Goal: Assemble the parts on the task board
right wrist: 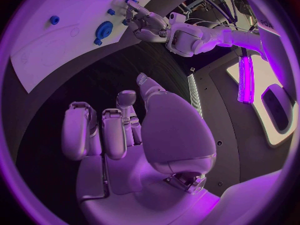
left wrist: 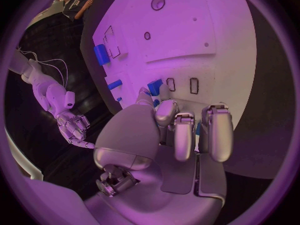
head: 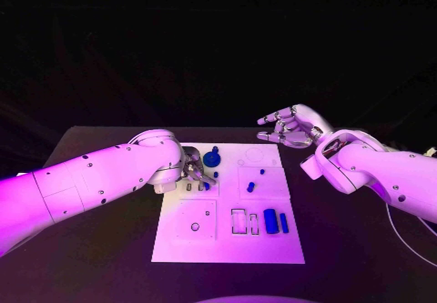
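On the board's (head: pixel 228 249) near edge lie two blue bars (head: pixel 270 219); farther up stand two pegs (head: pixel 251 187), then a gear (head: pixel 212 158). Left hand (head: pixel 194 172) curls over a small part, grip unclear: settle it squarely into its slot. Right hand (head: pixel 290 128) hovers beyond, fingers curled, empty.

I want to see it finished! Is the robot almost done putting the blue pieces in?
Not yet. The left hand is over the task board at a small blue part; whether it holds it is unclear. Two blue bars still lie loose beside outlined slots. The right hand hovers with nothing in it.
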`<action>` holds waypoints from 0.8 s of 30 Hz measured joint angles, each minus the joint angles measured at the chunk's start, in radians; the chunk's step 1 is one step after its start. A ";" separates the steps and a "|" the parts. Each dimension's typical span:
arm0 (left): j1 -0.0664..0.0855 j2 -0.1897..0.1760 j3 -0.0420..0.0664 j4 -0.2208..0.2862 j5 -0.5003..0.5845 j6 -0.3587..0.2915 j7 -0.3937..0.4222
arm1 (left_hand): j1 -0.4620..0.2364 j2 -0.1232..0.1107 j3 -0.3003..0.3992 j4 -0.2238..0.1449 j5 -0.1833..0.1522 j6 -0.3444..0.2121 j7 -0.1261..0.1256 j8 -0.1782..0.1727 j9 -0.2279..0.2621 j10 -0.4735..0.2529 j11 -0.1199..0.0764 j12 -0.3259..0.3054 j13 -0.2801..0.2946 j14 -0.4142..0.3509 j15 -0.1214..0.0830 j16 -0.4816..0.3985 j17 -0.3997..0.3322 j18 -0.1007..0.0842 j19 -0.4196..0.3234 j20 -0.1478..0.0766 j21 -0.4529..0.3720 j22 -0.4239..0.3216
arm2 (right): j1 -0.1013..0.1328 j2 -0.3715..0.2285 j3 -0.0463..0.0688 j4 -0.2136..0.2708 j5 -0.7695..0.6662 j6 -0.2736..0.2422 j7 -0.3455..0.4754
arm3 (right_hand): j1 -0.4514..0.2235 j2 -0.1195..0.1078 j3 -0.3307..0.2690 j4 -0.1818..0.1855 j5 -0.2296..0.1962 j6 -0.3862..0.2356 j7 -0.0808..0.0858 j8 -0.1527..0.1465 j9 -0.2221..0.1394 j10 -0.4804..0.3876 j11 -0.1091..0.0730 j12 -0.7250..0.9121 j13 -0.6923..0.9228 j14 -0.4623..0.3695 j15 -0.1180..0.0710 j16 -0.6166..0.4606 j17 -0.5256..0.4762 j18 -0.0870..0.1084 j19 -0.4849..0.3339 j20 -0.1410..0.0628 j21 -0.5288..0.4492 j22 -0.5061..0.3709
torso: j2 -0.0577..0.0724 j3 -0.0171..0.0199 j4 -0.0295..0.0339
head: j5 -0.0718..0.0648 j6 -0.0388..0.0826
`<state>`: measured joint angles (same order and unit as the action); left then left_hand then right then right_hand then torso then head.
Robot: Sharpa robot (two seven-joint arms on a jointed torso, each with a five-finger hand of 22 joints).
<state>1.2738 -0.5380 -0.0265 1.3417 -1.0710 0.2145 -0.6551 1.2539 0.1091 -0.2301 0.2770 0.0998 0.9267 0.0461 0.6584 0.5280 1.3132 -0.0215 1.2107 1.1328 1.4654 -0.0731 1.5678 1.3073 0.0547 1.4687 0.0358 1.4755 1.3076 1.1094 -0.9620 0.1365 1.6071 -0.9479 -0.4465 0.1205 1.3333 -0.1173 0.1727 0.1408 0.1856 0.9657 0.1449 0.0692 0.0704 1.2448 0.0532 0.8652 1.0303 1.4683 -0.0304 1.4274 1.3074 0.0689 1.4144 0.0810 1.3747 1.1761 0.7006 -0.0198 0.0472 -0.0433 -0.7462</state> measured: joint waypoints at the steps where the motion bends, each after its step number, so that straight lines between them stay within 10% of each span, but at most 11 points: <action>1: 0.000 0.001 0.000 -0.001 0.000 0.001 0.000 | 0.000 0.000 0.000 0.000 0.000 0.000 0.000 0.000 0.001 0.000 0.000 0.003 0.001 0.000 0.000 0.000 0.000 0.000 0.000 0.000 0.000 0.000 | 0.000 0.000 0.000 0.000 0.000 0.001 0.000 | 0.000 0.000 0.000 0.000 0.000 0.000 0.000 0.000 0.000 0.000 0.000 0.000 0.000 0.000 0.000 0.000 0.000 0.000 0.000 0.000 0.000 0.000 | 0.000 0.0000 0.0001 | 0.000 0.000; 16: 0.000 0.010 0.000 -0.011 -0.001 0.007 -0.001 | 0.106 0.016 0.085 -0.042 0.015 -0.017 -0.013 0.006 0.025 0.008 -0.008 0.003 0.009 0.002 -0.010 0.000 0.001 0.000 -0.002 -0.006 0.004 0.000 | 0.000 0.003 0.000 -0.001 0.000 0.009 -0.001 | 0.000 0.000 0.000 0.000 0.000 0.000 0.000 0.000 0.000 0.000 0.000 0.000 0.000 0.000 0.000 0.000 0.000 0.000 0.000 0.000 0.000 0.000 | 0.000 0.0004 0.0000 | -0.001 -0.005; 20: 0.004 0.009 0.004 -0.010 0.001 0.006 0.001 | 0.170 0.004 0.172 -0.076 0.109 -0.042 -0.013 -0.009 0.020 0.001 -0.016 -0.005 0.000 -0.001 -0.016 0.000 0.001 0.000 -0.004 -0.014 0.004 0.000 | 0.000 0.003 0.000 -0.002 0.000 0.011 -0.001 | 0.000 0.000 0.000 0.000 0.004 0.000 0.000 0.000 0.000 0.000 0.000 0.000 0.000 0.000 0.000 0.000 0.001 0.000 0.000 0.000 -0.004 -0.001 | 0.000 0.0005 0.0000 | -0.003 -0.006; 24: 0.004 0.005 0.002 -0.006 0.004 0.003 0.001 | 0.216 -0.043 0.273 0.025 0.175 -0.054 -0.007 -0.017 0.030 -0.003 -0.010 -0.019 -0.011 -0.002 -0.016 0.000 0.001 0.000 -0.004 -0.014 0.004 0.000 | 0.000 0.004 0.000 -0.004 0.000 0.014 -0.001 | 0.000 0.000 0.000 0.000 0.004 0.000 0.000 0.000 0.000 0.000 0.000 0.000 0.000 0.000 0.000 0.000 0.001 0.000 0.000 0.000 -0.004 -0.001 | 0.000 0.0005 0.0002 | -0.003 -0.007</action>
<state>1.2777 -0.5326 -0.0241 1.3355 -1.0672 0.2179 -0.6537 1.4695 0.0665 0.0427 0.3016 0.2747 0.8724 0.0387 0.6416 0.5576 1.3103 -0.0315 1.1921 1.1217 1.4639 -0.0891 1.5677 1.3080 0.0549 1.4650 0.0214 1.4793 1.3075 1.1090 -0.9578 0.1366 1.6033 -0.9481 -0.4325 0.1196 1.3333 -0.1173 0.1727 0.1408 0.1896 0.9658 0.1449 0.0692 0.0701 1.2448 0.0532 0.8652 1.0304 1.4683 -0.0304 1.4274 1.3081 0.0690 1.4144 0.0810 1.3707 1.1748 0.7008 -0.0194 0.0474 -0.0467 -0.7530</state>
